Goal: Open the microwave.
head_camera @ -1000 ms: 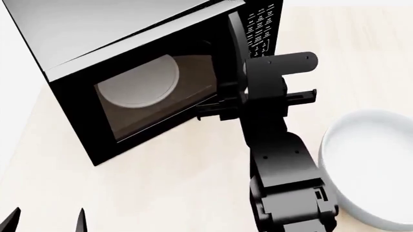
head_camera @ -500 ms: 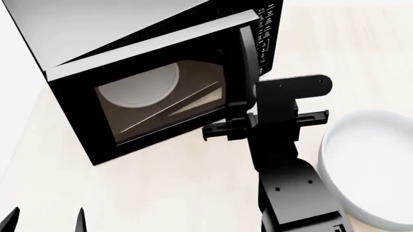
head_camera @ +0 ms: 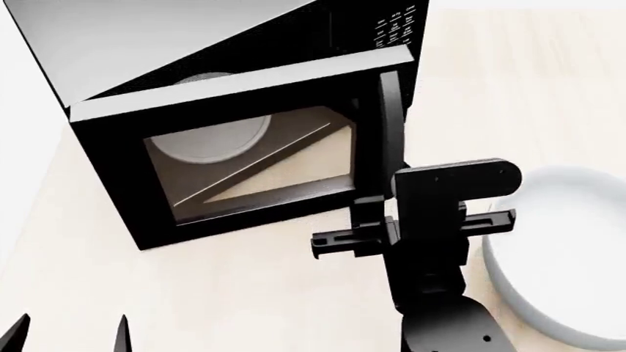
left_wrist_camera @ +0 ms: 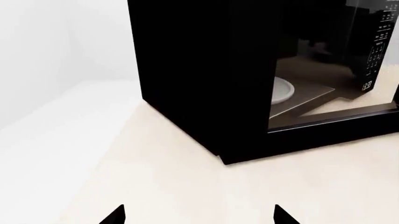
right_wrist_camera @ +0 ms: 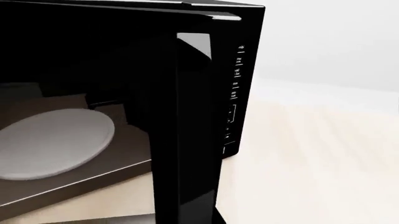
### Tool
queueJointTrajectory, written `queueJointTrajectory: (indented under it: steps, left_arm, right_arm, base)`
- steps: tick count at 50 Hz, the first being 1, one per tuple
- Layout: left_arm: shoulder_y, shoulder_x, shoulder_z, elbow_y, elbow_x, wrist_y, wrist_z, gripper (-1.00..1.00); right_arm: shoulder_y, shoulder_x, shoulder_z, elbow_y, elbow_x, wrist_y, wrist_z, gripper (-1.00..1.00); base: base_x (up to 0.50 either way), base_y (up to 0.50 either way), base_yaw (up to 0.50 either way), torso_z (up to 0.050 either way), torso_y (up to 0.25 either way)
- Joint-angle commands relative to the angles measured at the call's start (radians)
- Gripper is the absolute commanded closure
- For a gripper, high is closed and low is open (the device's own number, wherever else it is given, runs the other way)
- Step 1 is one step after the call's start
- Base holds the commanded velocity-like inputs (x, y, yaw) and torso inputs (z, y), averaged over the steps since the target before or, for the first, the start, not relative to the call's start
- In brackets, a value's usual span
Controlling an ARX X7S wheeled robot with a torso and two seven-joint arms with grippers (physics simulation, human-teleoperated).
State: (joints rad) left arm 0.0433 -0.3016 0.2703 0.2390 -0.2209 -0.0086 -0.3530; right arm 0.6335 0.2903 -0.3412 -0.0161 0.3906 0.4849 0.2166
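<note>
The large black box-shaped microwave (head_camera: 210, 110) with its grey top sits on the pale wooden tabletop (head_camera: 245, 293), filling the head view from 9 to 1 o'clock. Its glass-window door (head_camera: 254, 165) has swung further out than half a second ago: then it stood only a little off the front, now a clear wedge of gap shows between the door's free edge and the white-labelled keypad panel (head_camera: 396, 29) at 1 o'clock. The white round turntable (head_camera: 210, 139) shows through the glass at about 10 o'clock of the door.

The right gripper (head_camera: 377, 224) has drawn back toward the robot with the door, from mid-frame down to about 5 o'clock of the microwave. It sits at the foot of the vertical black handle (head_camera: 389, 125). Its fingers look closed around the handle's lower end, though black on black leaves the contact unclear. The right wrist view, close against the door edge (right_wrist_camera: 187, 130), fits that reading.

The left gripper (head_camera: 69, 334) waits at 7 o'clock, well apart from the microwave, its two fingertips spread and holding nothing.

The white round bowl (head_camera: 558, 249) lies at 4 o'clock, just beside the right arm.

By my judgement the door is partly open, and the same pull needs to carry on along the hinge's arc.
</note>
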Motion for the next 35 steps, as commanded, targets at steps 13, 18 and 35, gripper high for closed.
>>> queueJointTrajectory:
  steps: [13, 18, 35]
  left_arm:
    - [-0.001, -0.005, 0.009, -0.001, -0.001, 0.002, -0.008, -1.00]
    - [0.000, -0.006, 0.009, 0.002, 0.000, 0.001, -0.012, -1.00]
    - [0.001, -0.013, 0.010, 0.012, -0.005, -0.005, -0.020, -1.00]
  right_arm:
    - [-0.103, 0.023, -0.020, -0.247, 0.123, 0.006, -0.009, 1.00]
    - [-0.118, 0.026, -0.017, -0.263, 0.128, -0.003, -0.008, 1.00]
    - [-0.129, 0.027, -0.015, -0.237, 0.131, -0.030, -0.015, -1.00]
  base:
    - [0.00, 0.00, 0.00, 0.000, 0.002]
    - [0.00, 0.00, 0.00, 0.003, 0.004]
    - [0.00, 0.00, 0.00, 0.000, 0.002]
